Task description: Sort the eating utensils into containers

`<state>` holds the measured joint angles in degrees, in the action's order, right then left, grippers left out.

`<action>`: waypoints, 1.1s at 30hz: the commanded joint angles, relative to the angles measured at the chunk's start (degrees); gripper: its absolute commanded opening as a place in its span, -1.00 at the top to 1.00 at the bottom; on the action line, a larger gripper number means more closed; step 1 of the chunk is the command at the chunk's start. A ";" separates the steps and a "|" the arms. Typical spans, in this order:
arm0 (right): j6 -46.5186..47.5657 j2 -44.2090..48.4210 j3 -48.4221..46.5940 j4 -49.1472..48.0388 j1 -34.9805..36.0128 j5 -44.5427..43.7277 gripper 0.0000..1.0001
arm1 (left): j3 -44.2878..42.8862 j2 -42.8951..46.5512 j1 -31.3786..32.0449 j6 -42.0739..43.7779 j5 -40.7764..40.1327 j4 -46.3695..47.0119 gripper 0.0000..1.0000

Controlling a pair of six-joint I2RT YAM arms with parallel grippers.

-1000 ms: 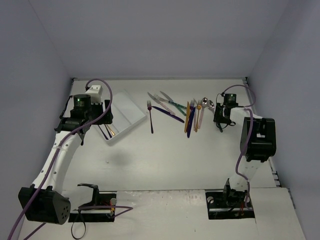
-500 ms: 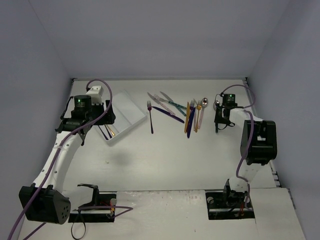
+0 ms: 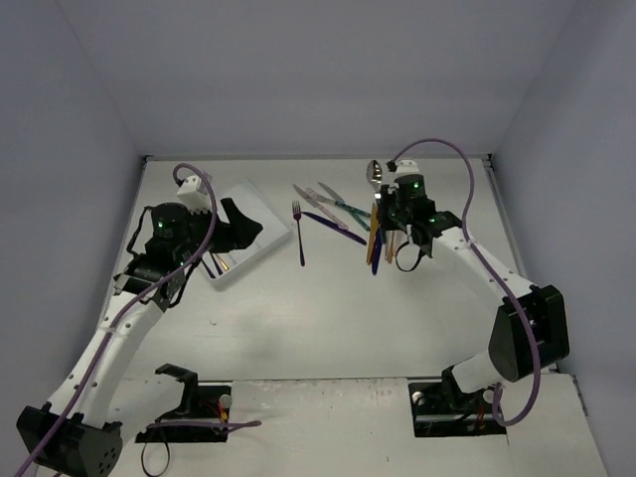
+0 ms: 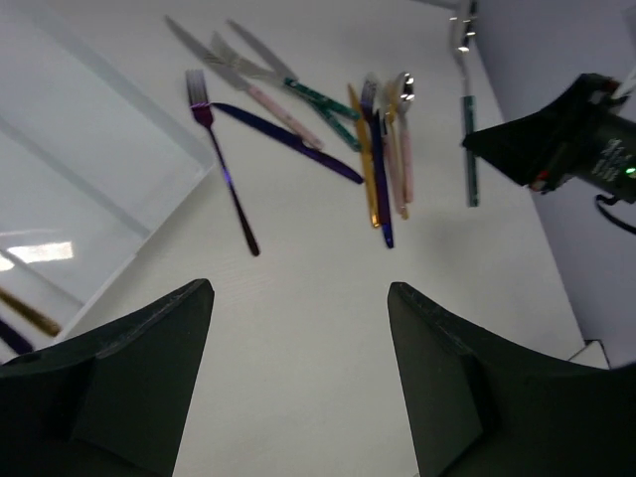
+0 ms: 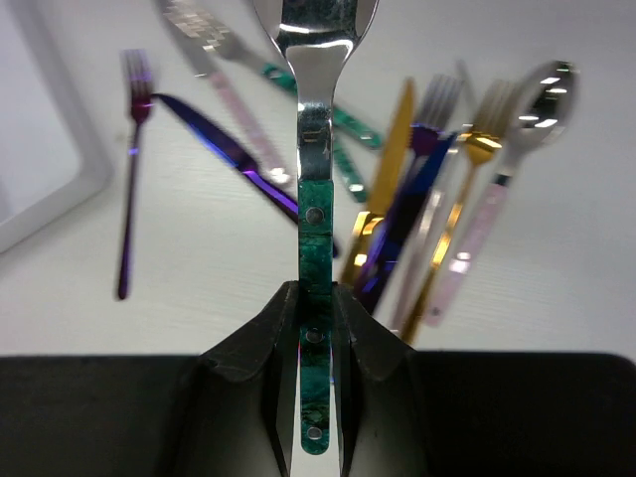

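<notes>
R claw (image 5: 316, 308) pinches teal-handled spoon (image 5: 316, 149), lifted over loose utensils (image 3: 383, 234) near centre of counter (image 3: 328, 318) far edge. L claw (image 4: 296, 298) spread, empty, by white tray (image 3: 260, 209) at far-left corner. Gold and dark utensils (image 3: 214, 261) lie inside it. Purple fork (image 3: 299, 234) lies btwn tray and pile.

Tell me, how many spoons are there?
2. One teal-handled spoon is clamped in the right gripper; one pink-handled spoon lies on the table. Others may hide in the tray.
</notes>
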<state>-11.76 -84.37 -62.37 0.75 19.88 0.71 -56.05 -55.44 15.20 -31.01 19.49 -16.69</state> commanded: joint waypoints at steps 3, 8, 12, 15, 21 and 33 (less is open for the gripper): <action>-9.63 3.18 -3.43 -5.18 12.00 -6.98 1.00 | 3.29 0.54 12.14 -8.96 -5.94 15.59 -0.36; -11.63 2.29 -4.35 -8.48 19.38 -9.25 1.00 | 5.67 -1.15 17.87 -9.38 -10.61 20.39 -0.36; -11.28 1.90 -4.20 -11.05 23.59 -8.86 1.00 | 5.31 -2.72 18.58 -9.98 -11.83 21.74 -0.36; -11.74 1.80 -3.56 -12.85 26.13 -8.62 1.00 | 4.91 -4.43 18.64 -10.36 -11.27 23.68 -0.35; -12.76 1.48 -3.02 -16.12 29.15 -8.71 1.00 | 3.15 -8.01 18.73 -10.73 -10.00 25.04 -0.22; -12.75 0.77 -1.75 -18.88 31.10 -7.39 1.00 | 4.02 -7.84 18.64 -10.75 -15.32 27.14 0.11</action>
<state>-23.99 -84.20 -63.44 -10.71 49.96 -6.16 -49.28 -64.62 33.69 -41.34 6.12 3.86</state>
